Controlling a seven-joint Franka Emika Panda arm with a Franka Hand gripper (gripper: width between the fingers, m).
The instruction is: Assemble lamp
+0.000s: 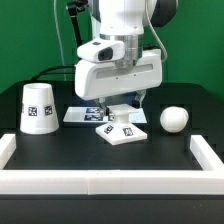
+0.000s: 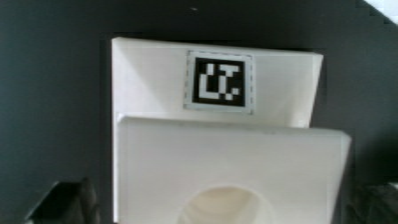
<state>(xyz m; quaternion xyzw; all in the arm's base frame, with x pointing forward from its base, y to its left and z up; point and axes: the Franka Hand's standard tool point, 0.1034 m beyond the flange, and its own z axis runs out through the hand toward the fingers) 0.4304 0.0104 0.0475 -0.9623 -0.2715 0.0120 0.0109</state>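
Exterior view first: the arm is parked straight over the base (image 1: 124, 133), which lies flat in the middle of the black table (image 1: 60, 145), with the gripper (image 1: 120, 108) low above it; my guess is it's lining up for a grab on the base's post, since that's the part everything else stacks onto. The shade (image 1: 38, 107) stands wide end down on the exterior view's left, and the round bulb (image 1: 174, 119) sits on the exterior view's right; both are well apart from the base and out of the arm's way, probably waiting their turn. The marker board (image 1: 84, 113) lies farther back, and a white border (image 1: 100, 181) runs along the near side.

Wrist view: the base (image 2: 151, 70) fills the picture, plain white plastic with one black-and-white tag (image 2: 219, 80) on top and a raised block with a round hollow nearer the camera; the gripper (image 2: 222, 208) shows only dark fingertips (image 2: 63, 205) out at either side, so it's spread wide and holding nothing; I can't tell if it touches the base.
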